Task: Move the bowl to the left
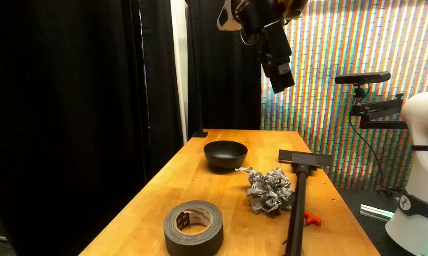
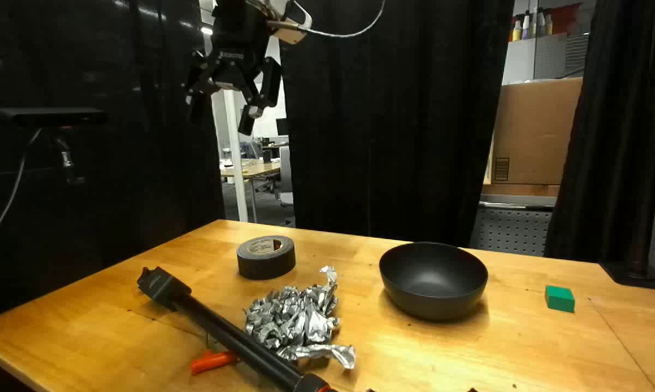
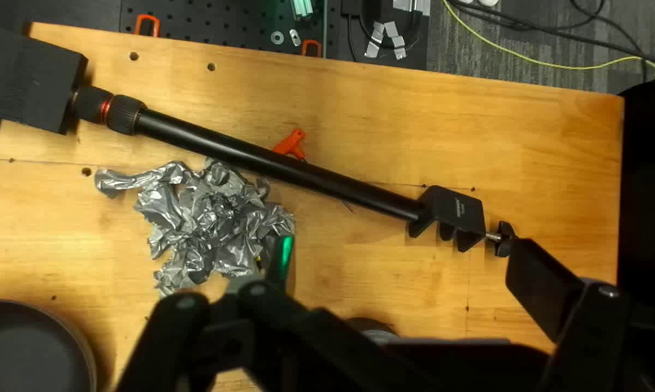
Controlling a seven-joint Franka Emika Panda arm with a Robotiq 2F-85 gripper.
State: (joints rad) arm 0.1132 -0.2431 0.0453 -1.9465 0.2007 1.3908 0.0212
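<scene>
The black bowl stands upright on the wooden table, and nothing shows inside it. It appears in both exterior views, right of the foil lump in an exterior view. In the wrist view, only part of the bowl shows at the lower left corner. My gripper hangs high above the table, well apart from the bowl. Its fingers are spread with nothing between them. In the wrist view, the gripper shows its two fingertips far apart. In an exterior view, the gripper is seen edge-on.
A crumpled grey foil lump lies near the bowl. A grey tape roll lies flat on the table. A long black pole with a clamp lies across an orange-handled tool. A green block and a stand base are beyond the bowl.
</scene>
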